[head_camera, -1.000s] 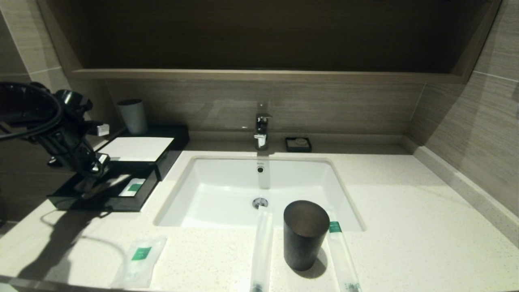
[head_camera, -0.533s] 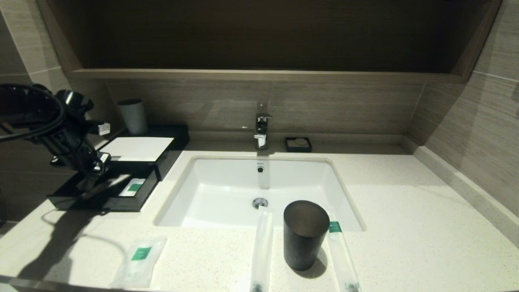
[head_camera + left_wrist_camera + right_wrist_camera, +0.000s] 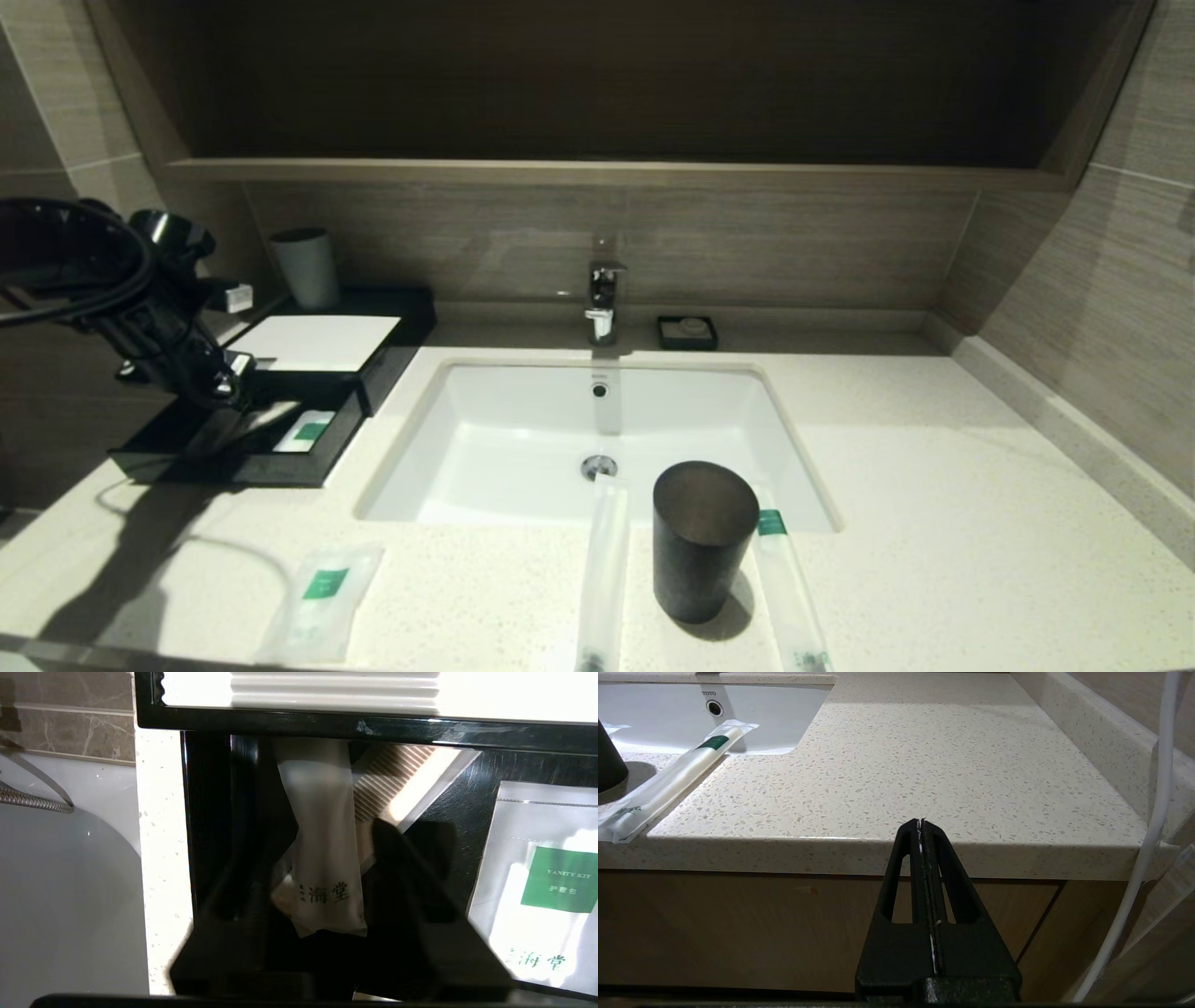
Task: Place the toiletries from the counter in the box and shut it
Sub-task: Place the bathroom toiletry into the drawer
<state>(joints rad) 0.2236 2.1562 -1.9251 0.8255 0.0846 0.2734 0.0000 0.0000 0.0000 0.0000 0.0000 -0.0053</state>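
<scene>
Your left gripper [image 3: 322,868] hangs over the open drawer of the box [image 3: 238,448], its fingers apart, and a long sachet [image 3: 322,858] lies between them, no longer pinched. Just beside it in the drawer lies the flat sachet [image 3: 537,886]. Your right gripper [image 3: 922,826] is parked below the counter [image 3: 948,765] edge, fingers pressed together.

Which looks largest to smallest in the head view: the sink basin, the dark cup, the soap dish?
1. Sink basin, clearly largest.
2. Dark cup.
3. Soap dish, smallest, though it sits farther from the camera than the cup, which exaggerates the gap.
</scene>
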